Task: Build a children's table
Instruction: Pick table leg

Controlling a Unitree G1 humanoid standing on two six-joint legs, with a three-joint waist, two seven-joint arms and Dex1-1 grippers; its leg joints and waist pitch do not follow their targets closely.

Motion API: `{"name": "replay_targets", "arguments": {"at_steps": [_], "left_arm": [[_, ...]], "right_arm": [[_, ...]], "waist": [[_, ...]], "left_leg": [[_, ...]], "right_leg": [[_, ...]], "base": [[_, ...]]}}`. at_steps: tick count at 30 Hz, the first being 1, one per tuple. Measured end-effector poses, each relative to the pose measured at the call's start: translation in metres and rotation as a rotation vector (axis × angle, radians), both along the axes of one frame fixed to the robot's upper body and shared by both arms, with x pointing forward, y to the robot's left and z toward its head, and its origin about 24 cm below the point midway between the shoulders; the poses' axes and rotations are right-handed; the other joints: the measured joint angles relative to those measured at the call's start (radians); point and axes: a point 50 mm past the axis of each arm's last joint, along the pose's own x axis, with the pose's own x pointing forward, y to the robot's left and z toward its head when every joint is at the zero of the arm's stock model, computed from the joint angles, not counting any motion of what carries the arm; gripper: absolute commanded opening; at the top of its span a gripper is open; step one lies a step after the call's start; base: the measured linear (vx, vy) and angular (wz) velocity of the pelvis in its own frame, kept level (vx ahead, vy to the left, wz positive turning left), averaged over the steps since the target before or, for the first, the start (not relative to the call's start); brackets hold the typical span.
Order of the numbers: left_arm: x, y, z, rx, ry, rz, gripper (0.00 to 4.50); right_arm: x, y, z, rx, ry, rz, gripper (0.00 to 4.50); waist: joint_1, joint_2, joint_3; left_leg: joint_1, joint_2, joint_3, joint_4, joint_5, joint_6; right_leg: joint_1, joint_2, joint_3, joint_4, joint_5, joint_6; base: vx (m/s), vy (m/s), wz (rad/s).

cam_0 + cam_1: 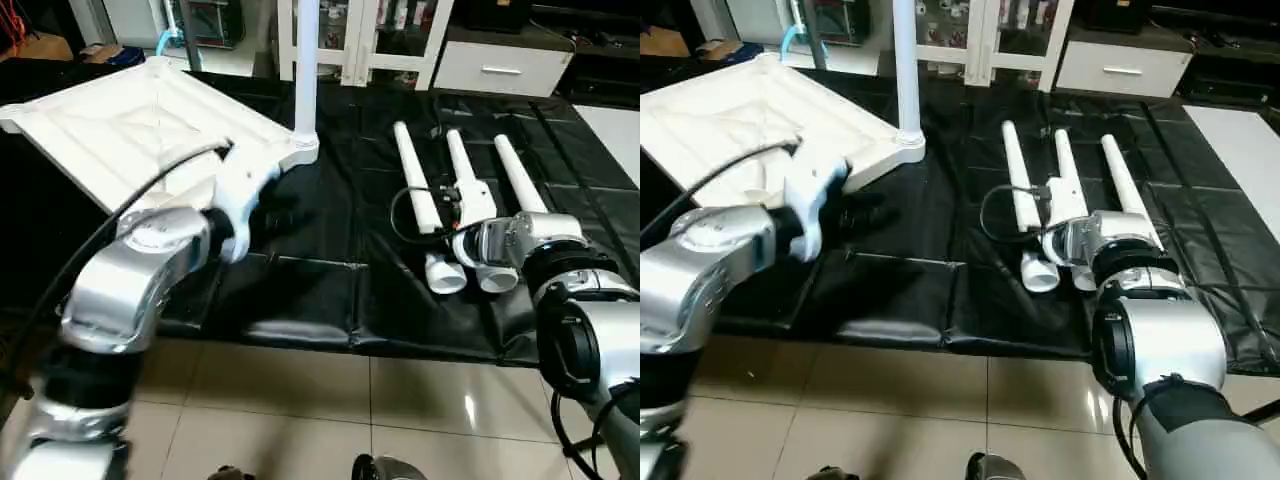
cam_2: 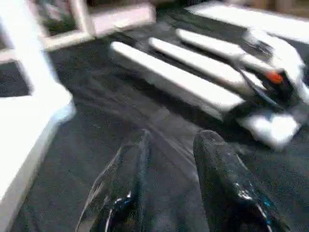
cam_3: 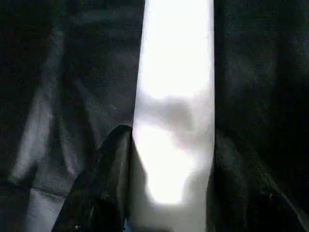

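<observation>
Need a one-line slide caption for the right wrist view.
Right gripper straddling a white table leg lying on the black mat, one black finger on each side.

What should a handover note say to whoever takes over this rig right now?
Left pincer: open, empty, over the black mat beside the top.
Right pincer: its fingers flank the left leg; grip not confirmed.
Top lies underside up on the mat, tilted.
Done: one leg stands upright in the top's corner socket.
Left: three legs, lying side by side on the mat. The other two are the middle one and the right one.
</observation>
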Motion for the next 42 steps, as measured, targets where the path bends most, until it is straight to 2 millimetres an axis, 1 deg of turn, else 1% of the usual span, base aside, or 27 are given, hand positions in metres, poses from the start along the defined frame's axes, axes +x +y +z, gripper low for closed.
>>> {"name": "replay_targets", "arguments": {"at_steps": [4,6,8,10,11,12,13,14,15,16,17,18,19,20,23,25,27,29,30,31,33,36,37,40,42], "left_arm": [[0.008,-0.001,0.012,-0.089,-0.073,0.103,1.68],[0.012,-0.001,0.015,-0.077,-0.107,0.134,1.68],[0.016,-0.001,0.016,-0.069,-0.137,0.155,1.68],[0.018,-0.004,0.018,-0.075,-0.150,0.175,1.68],[0.020,-0.009,0.019,-0.101,-0.131,0.157,1.68],[0.020,-0.013,0.020,-0.132,-0.111,0.132,1.68],[0.019,-0.022,0.022,-0.187,-0.070,0.078,1.68],[0.019,-0.026,0.024,-0.221,-0.044,0.041,1.85],[0.018,-0.029,0.025,-0.255,-0.025,0.015,1.95],[0.018,-0.031,0.028,-0.276,-0.011,0.001,2.02],[0.019,-0.033,0.030,-0.298,-0.003,-0.017,2.02],[0.019,-0.035,0.031,-0.320,0.003,-0.039,2.02],[0.020,-0.033,0.032,-0.346,0.010,-0.048,2.28],[0.020,-0.031,0.034,-0.355,0.008,-0.045,2.40],[0.019,-0.036,0.037,-0.407,0.025,-0.114,2.49],[0.018,-0.038,0.038,-0.440,0.039,-0.145,2.81],[0.017,-0.039,0.039,-0.455,0.049,-0.161,2.92],[0.017,-0.041,0.044,-0.481,0.063,-0.181,2.98],[0.017,-0.041,0.046,-0.492,0.062,-0.189,3.12],[0.016,-0.041,0.049,-0.522,0.067,-0.207,3.31],[0.015,-0.043,0.051,-0.569,0.087,-0.235,3.43],[0.013,-0.044,0.052,-0.631,0.126,-0.268,3.57],[0.012,-0.044,0.053,-0.650,0.134,-0.278,3.76],[0.011,-0.043,0.054,-0.678,0.153,-0.293,3.81],[0.011,-0.044,0.053,-0.687,0.169,-0.296,3.82]], "right_arm": [[0.005,0.002,0.013,0.035,-0.082,0.015,1.95],[0.004,0.000,0.013,0.039,-0.109,0.013,1.95],[0.001,0.001,0.007,0.045,-0.119,0.017,1.94],[-0.003,0.002,0.003,0.070,-0.144,0.031,1.93],[-0.006,0.001,0.004,0.080,-0.191,0.043,1.93],[-0.009,0.002,0.007,0.099,-0.250,0.062,1.93],[-0.017,0.002,0.011,0.132,-0.342,0.089,1.93],[-0.022,0.004,0.016,0.162,-0.409,0.114,1.93],[-0.027,0.006,0.023,0.185,-0.474,0.139,1.93],[-0.030,0.008,0.032,0.207,-0.531,0.165,1.93],[-0.036,0.007,0.038,0.218,-0.579,0.182,1.93],[-0.045,0.005,0.043,0.230,-0.630,0.207,1.92],[-0.055,0.006,0.047,0.253,-0.675,0.243,1.91],[-0.060,0.007,0.048,0.264,-0.690,0.263,1.91],[-0.077,0.008,0.049,0.295,-0.715,0.293,1.91],[-0.086,0.014,0.051,0.319,-0.730,0.341,1.91],[-0.091,0.019,0.054,0.322,-0.741,0.374,1.91],[-0.102,0.030,0.055,0.326,-0.744,0.451,1.91],[-0.105,0.035,0.053,0.328,-0.736,0.481,1.91],[-0.108,0.038,0.050,0.327,-0.717,0.508,1.91],[-0.111,0.043,0.049,0.325,-0.706,0.544,1.91],[-0.116,0.048,0.050,0.320,-0.710,0.594,1.91],[-0.117,0.048,0.051,0.315,-0.711,0.609,1.91],[-0.120,0.051,0.053,0.296,-0.715,0.644,1.91],[-0.121,0.053,0.053,0.296,-0.715,0.656,1.91]], "waist": [[0.001,0.000,0.000],[0.003,0.000,-0.001],[0.004,0.001,-0.001],[0.008,0.001,-0.001],[0.012,0.001,-0.001],[0.017,0.000,-0.001],[0.029,0.000,-0.001],[0.034,0.000,-0.001],[0.038,0.000,-0.001],[0.039,0.000,-0.001],[0.040,0.000,-0.001],[0.046,-0.001,-0.002],[0.048,-0.001,-0.002],[0.048,-0.001,-0.002],[0.049,-0.001,-0.002],[0.047,-0.001,-0.002],[0.045,-0.001,-0.002],[0.045,-0.001,-0.003],[0.045,-0.001,-0.003],[0.045,0.000,-0.003],[0.044,0.000,-0.004],[0.042,0.001,-0.004],[0.040,0.001,-0.005],[0.036,0.000,-0.005],[0.035,0.000,-0.005]], "left_leg": [[0.000,0.001,0.000,0.000,0.000,0.000],[0.000,0.001,0.000,0.000,0.000,0.000],[-0.001,0.001,0.000,0.000,0.001,0.002],[-0.005,0.001,0.000,0.002,0.003,0.006],[-0.008,0.001,-0.001,0.003,0.004,0.006],[-0.011,0.001,0.000,0.004,0.004,0.007],[-0.012,0.001,0.000,0.005,0.004,0.008],[-0.011,0.001,0.001,0.005,0.003,0.009],[-0.011,0.001,0.002,0.005,0.003,0.009],[-0.010,0.001,0.003,0.006,0.003,0.009],[-0.009,0.001,0.003,0.006,0.004,0.009],[-0.009,0.001,0.003,0.006,0.003,0.009],[-0.007,0.002,0.003,0.006,0.003,0.008],[-0.007,0.002,0.003,0.006,0.003,0.007],[-0.008,0.001,0.003,0.007,0.002,0.005],[-0.009,0.001,0.003,0.007,0.002,0.005],[-0.009,0.001,0.003,0.007,0.002,0.005],[-0.009,0.001,0.002,0.007,0.002,0.005],[-0.010,0.001,0.001,0.007,0.002,0.005],[-0.010,0.001,0.000,0.007,0.002,0.005],[-0.012,0.001,0.000,0.007,0.003,0.007],[-0.010,0.001,0.000,0.010,0.004,0.008],[-0.009,0.001,-0.001,0.012,0.004,0.008],[-0.009,0.001,-0.004,0.015,0.003,0.009],[-0.010,0.001,-0.004,0.015,0.004,0.009]], "right_leg": [[0.000,0.000,-0.001,0.000,0.000,-0.001],[0.000,0.000,-0.002,0.000,0.000,0.000],[0.000,0.000,-0.002,0.000,0.000,0.000],[-0.002,0.000,-0.002,0.000,0.000,0.000],[-0.004,0.000,-0.002,0.000,0.000,0.000],[-0.007,-0.001,-0.001,0.001,0.000,0.000],[-0.008,-0.001,-0.001,0.001,0.000,0.000],[-0.008,-0.001,0.000,0.002,0.000,0.000],[-0.008,-0.001,0.000,0.002,0.000,0.000],[-0.008,-0.001,0.001,0.004,0.000,0.000],[-0.008,-0.001,0.001,0.004,0.000,0.000],[-0.007,-0.001,0.001,0.005,-0.001,0.001],[-0.007,-0.001,0.001,0.005,-0.001,0.002],[-0.007,-0.001,0.001,0.005,-0.004,0.006],[-0.007,-0.001,0.001,0.005,-0.005,0.008],[-0.006,-0.001,0.001,0.005,-0.005,0.008],[-0.006,-0.001,0.001,0.005,-0.005,0.008],[-0.006,-0.001,0.000,0.004,-0.005,0.008],[-0.006,-0.001,-0.001,0.002,-0.005,0.008],[-0.005,-0.001,-0.002,-0.001,-0.005,0.008],[-0.004,-0.001,-0.003,-0.005,-0.005,0.009],[0.002,-0.001,-0.004,-0.011,-0.004,0.009],[0.004,-0.001,-0.004,-0.011,-0.004,0.009],[0.009,-0.001,-0.006,-0.016,-0.005,0.009],[0.010,-0.001,-0.006,-0.019,-0.005,0.009]], "base": [[0.000,0.000,0.00],[0.000,0.000,0.00],[0.000,0.000,0.00],[0.000,0.000,0.00],[0.000,0.000,0.00],[0.000,0.000,0.00],[0.000,0.000,0.00],[0.000,0.000,0.00],[0.000,0.000,0.00],[0.000,0.000,0.00],[0.000,0.000,0.00],[0.000,0.000,0.00],[0.000,0.000,0.00],[0.000,0.000,0.00],[0.000,0.000,0.00],[0.000,0.000,0.00],[0.000,0.000,0.00],[0.000,0.000,0.00],[0.000,0.000,0.00],[0.000,0.000,0.00],[0.000,0.000,0.00],[0.000,0.000,0.00],[0.000,0.000,0.00],[0.000,0.000,0.00],[0.000,0.000,0.00]]}}
